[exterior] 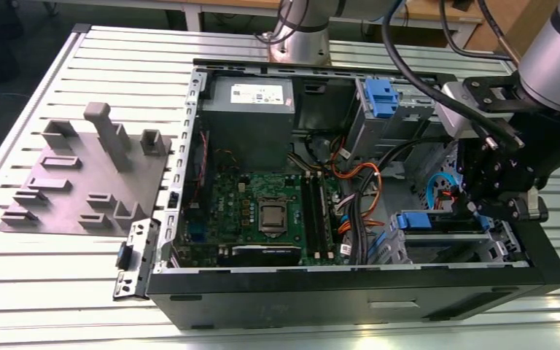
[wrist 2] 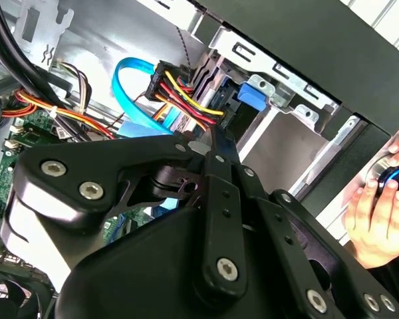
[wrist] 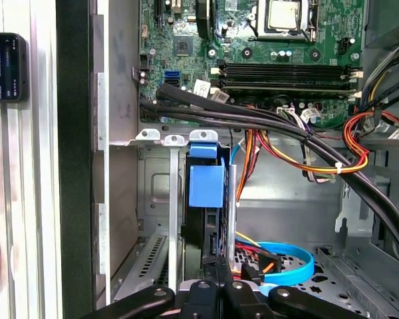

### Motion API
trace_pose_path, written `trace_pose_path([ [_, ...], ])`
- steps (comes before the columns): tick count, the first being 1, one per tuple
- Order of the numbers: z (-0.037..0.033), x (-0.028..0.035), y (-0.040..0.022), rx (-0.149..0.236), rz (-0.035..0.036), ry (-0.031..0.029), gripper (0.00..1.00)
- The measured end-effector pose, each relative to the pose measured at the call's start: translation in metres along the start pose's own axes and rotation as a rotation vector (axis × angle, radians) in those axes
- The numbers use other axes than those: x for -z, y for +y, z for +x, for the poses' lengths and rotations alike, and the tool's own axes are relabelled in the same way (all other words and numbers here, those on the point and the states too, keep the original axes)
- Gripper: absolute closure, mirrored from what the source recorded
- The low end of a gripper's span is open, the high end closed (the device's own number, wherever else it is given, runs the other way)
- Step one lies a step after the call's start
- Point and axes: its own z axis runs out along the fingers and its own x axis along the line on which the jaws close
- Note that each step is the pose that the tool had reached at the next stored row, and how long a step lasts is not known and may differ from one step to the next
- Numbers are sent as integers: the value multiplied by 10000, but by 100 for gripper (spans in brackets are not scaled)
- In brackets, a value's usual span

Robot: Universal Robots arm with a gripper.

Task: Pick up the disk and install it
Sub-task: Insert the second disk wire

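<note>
The disk [exterior: 426, 221] sits in the lower drive cage [exterior: 499, 244] at the front right corner of the open computer case. In the first wrist view I see the disk [wrist: 207, 229] edge-on, a dark slab with a blue plastic end piece [wrist: 206, 186], standing between the cage's metal walls. My gripper [exterior: 484, 200] hangs right over that cage. Its fingers [wrist: 218, 272] are pressed together at the disk's near edge; whether they pinch it or only touch it I cannot tell. The second wrist view has the fingertips [wrist 2: 216, 143] pointing at the blue piece [wrist 2: 253, 94].
Bundled black, orange and red cables [wrist: 286, 133] and a blue flat cable [wrist: 289, 266] run close beside the cage. The motherboard [exterior: 260, 211], power-supply box [exterior: 251, 98] and upper cage with blue latch [exterior: 382, 95] fill the case. A grey fixture plate [exterior: 85, 175] lies left. A person's hand [wrist 2: 379, 219] rests outside the case.
</note>
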Motion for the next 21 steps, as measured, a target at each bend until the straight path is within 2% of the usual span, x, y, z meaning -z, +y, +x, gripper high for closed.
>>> trace_pose_path([
  [4, 1, 39, -3, 0, -3, 0, 89],
  [13, 5, 175, -13, 0, -39, 0, 89],
  [17, 5, 185, -14, 1, -54, -2, 89],
  [21, 5, 189, 16, 2, -54, 0, 89],
])
